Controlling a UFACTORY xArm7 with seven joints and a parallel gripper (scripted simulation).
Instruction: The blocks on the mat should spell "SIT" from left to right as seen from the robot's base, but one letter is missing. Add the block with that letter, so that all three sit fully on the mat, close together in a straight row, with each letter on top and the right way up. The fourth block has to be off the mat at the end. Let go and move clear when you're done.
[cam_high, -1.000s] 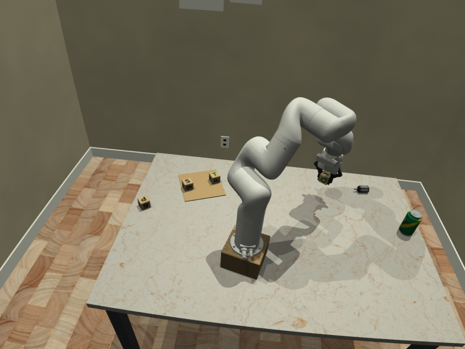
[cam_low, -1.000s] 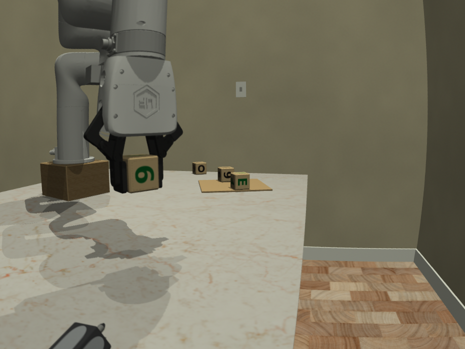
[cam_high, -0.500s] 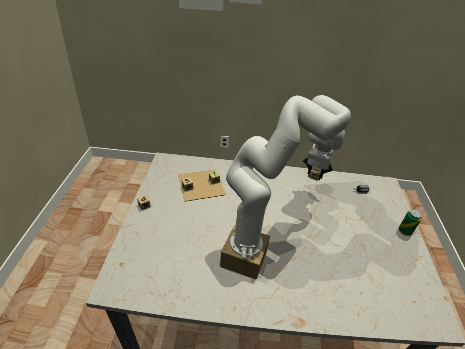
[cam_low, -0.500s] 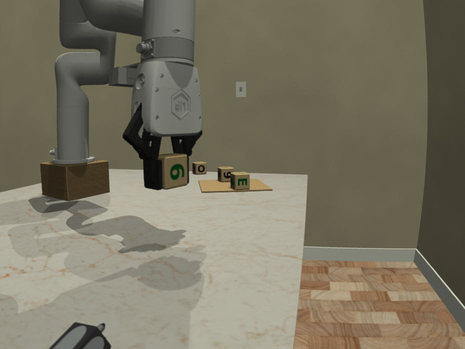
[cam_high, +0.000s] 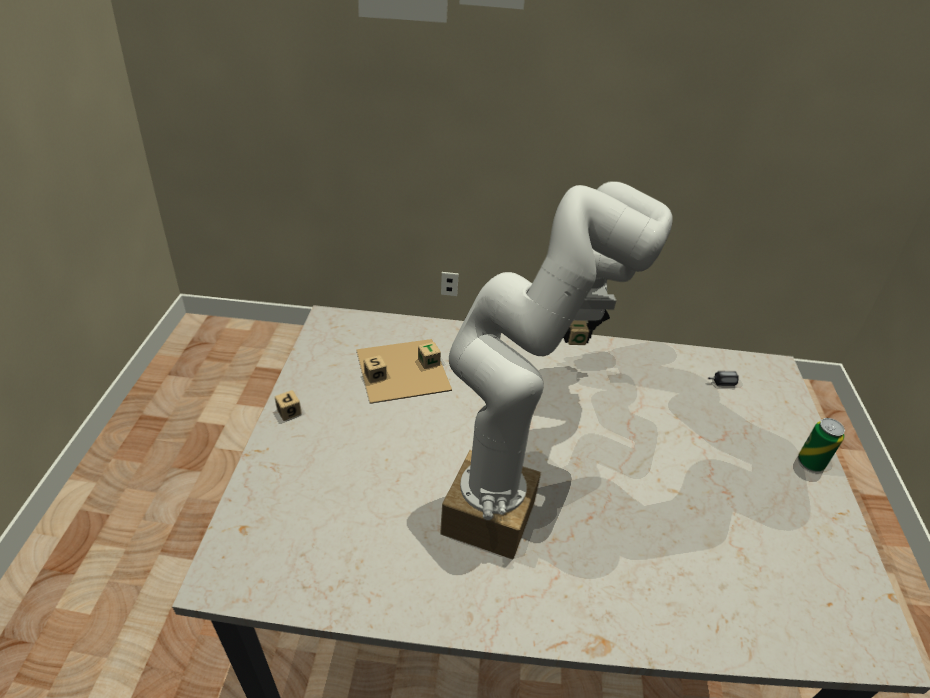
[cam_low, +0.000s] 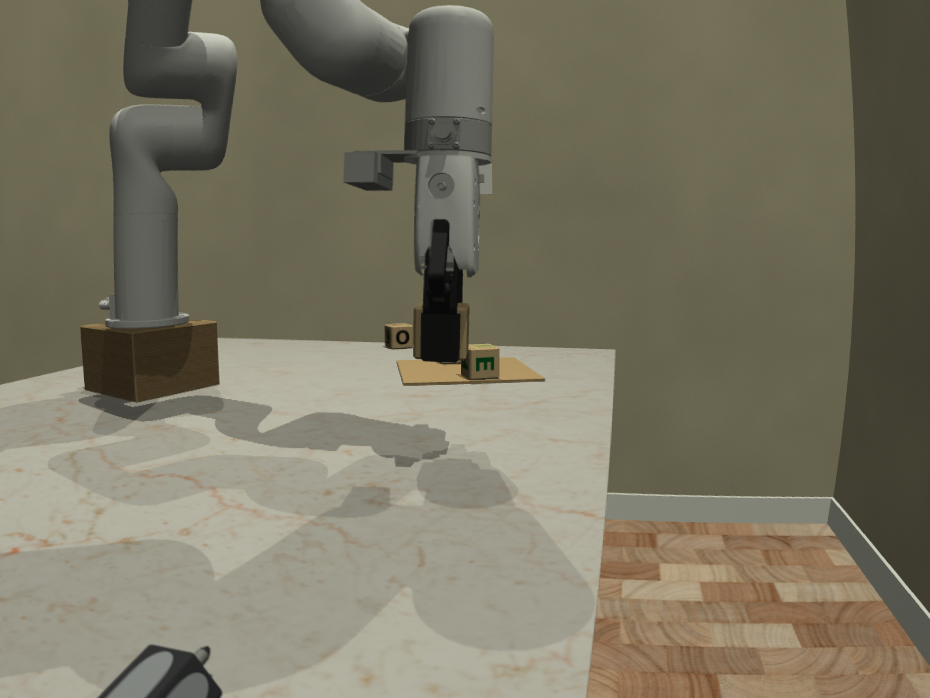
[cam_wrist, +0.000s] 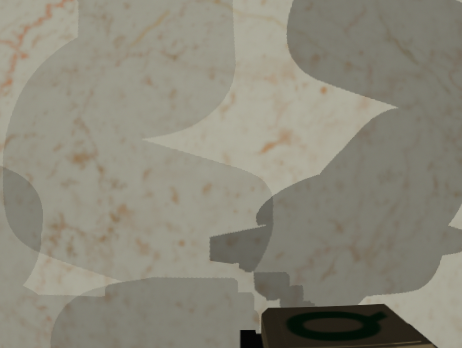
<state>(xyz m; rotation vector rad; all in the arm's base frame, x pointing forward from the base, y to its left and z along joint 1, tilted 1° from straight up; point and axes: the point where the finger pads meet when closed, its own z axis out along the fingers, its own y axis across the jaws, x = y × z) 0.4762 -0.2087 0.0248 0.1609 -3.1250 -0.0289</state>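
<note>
Wooden letter block (cam_high: 578, 332) is clamped in the gripper (cam_high: 584, 330), hanging above the tabletop (cam_high: 676, 525), well right of the mat (cam_high: 409, 384). S block (cam_high: 374, 368) and T block (cam_high: 428, 353) leave a tight gap; dropping in crooked could knock either one.
</note>
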